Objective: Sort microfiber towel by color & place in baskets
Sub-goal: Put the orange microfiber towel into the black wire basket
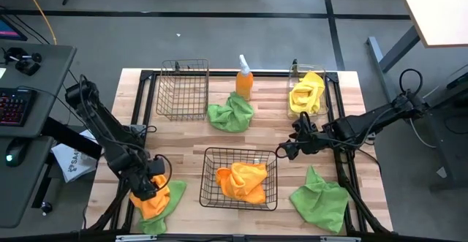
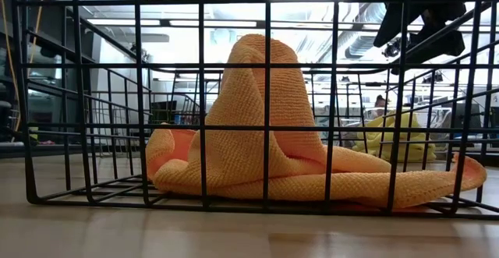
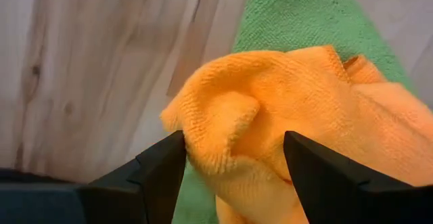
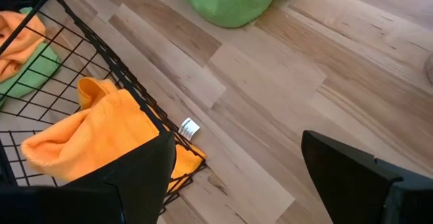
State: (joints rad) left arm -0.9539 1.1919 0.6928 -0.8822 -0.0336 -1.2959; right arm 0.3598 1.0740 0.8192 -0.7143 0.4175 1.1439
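So the left tool (image 1: 148, 186) is seen down at the near left corner of the table (image 1: 183, 136), fingers spread around a bunched orange towel (image 3: 284, 122) that lies on top of a green towel (image 3: 304, 14); the cloth is bracketed by the fingers, though a firm pinch can't be confirmed. The right tool (image 1: 287, 151) is held wide open with nothing in it, just beside the right edge of the wide basket (image 1: 212, 187), which sits front and centre with another orange towel (image 2: 265, 141) heaped inside. The tall narrow basket (image 1: 183, 88) is found at the back left with nothing visible in it. An orange spray bottle (image 1: 244, 80) is stood at the back middle, with a crumpled green towel (image 1: 231, 113) just in front of it. A yellow towel (image 1: 307, 93) is stuffed in the clear bin (image 1: 294, 74) at the back right. One more green towel (image 1: 322, 202) is spread flat at the near right corner.
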